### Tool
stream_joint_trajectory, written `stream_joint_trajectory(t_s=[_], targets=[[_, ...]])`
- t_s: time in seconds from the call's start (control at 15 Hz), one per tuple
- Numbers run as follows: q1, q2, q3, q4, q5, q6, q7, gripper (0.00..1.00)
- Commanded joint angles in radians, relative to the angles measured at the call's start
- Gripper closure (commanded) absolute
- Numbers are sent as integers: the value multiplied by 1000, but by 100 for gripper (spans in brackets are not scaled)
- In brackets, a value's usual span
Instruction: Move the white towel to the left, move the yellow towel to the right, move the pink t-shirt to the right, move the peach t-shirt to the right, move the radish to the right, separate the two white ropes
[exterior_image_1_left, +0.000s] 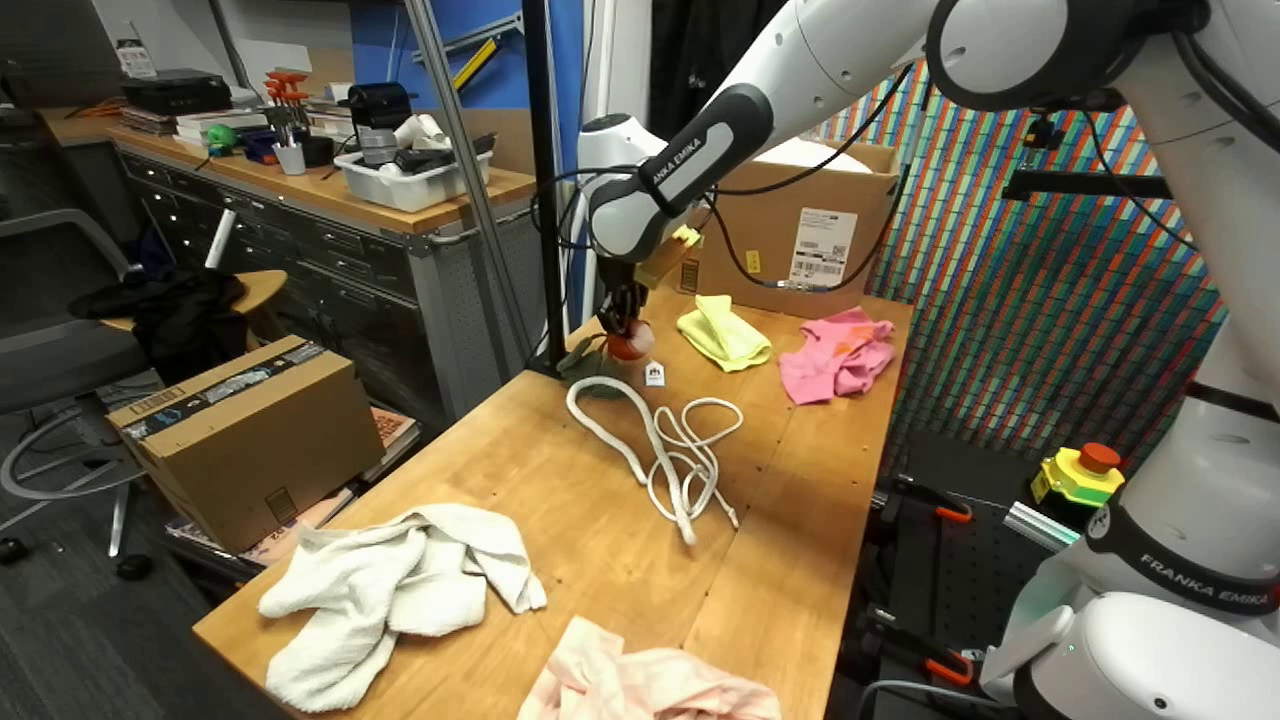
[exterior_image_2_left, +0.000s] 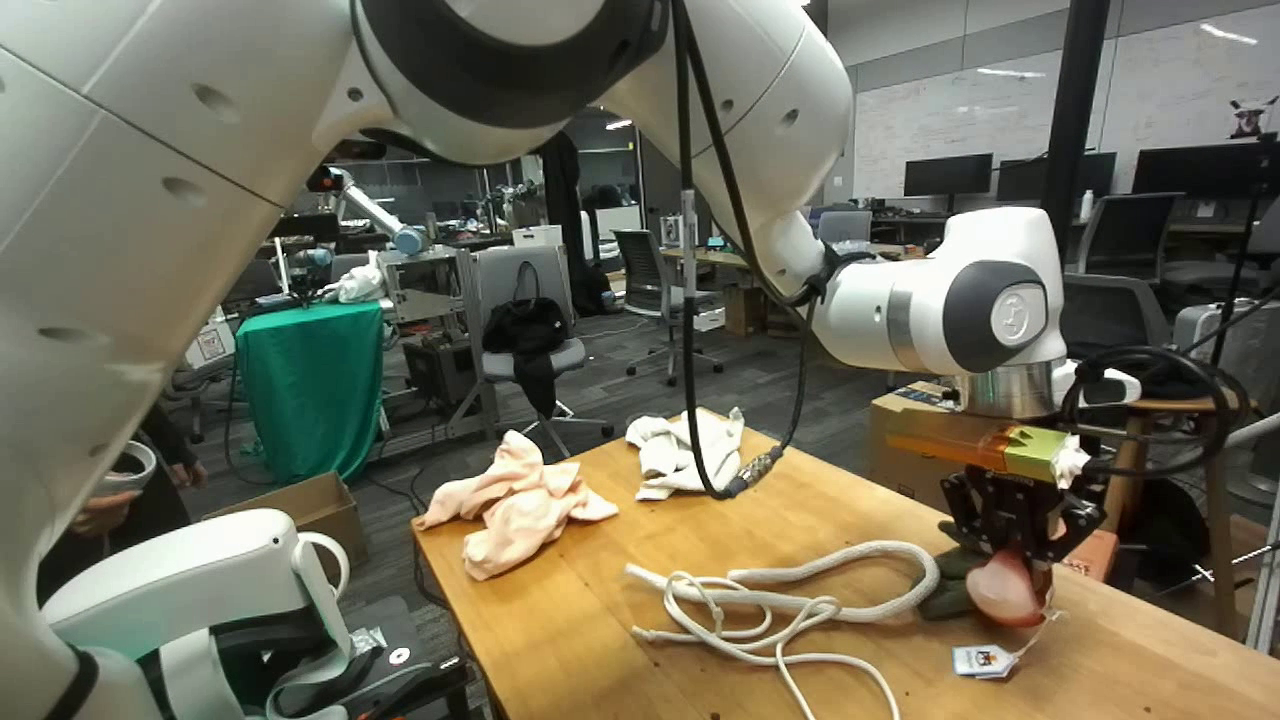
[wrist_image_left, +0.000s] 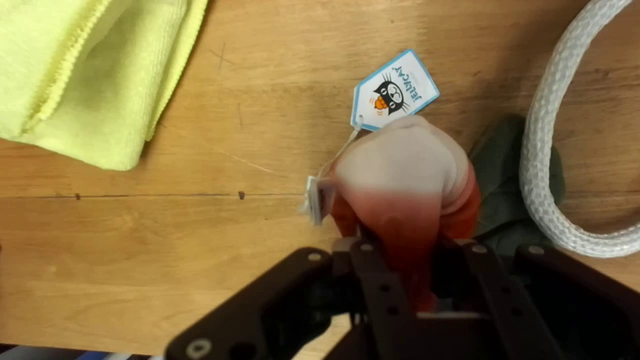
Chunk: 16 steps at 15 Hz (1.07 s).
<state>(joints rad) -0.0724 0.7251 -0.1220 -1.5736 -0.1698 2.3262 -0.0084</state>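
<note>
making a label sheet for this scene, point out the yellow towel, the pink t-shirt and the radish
Yellow towel (exterior_image_1_left: 728, 340), in an exterior view, on its folded middle.
Pink t-shirt (exterior_image_1_left: 830, 362), in an exterior view, on its crumpled middle.
Radish (wrist_image_left: 404, 175), in the wrist view, on its pale part.

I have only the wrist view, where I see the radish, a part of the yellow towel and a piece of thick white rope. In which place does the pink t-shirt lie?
Observer: In an exterior view, the pink t-shirt lies just to the right of the yellow towel.
Operator: Thank you. And the thick rope, does it lie alone?
Observer: No, a thinner white rope crosses it, as both exterior views show.
Operator: Understood. What is there on the end of the table farthest from my gripper?
Observer: The white towel and the peach t-shirt lie there, apart from each other.
</note>
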Motion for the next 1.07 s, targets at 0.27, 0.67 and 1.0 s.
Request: stream_joint_trajectory(t_s=[0.27, 0.67, 1.0], targets=[[74, 17, -111, 29, -109, 42, 219, 86], [117, 35, -172, 38, -179, 44, 369, 86], [129, 46, -185, 38, -199, 33, 422, 86]])
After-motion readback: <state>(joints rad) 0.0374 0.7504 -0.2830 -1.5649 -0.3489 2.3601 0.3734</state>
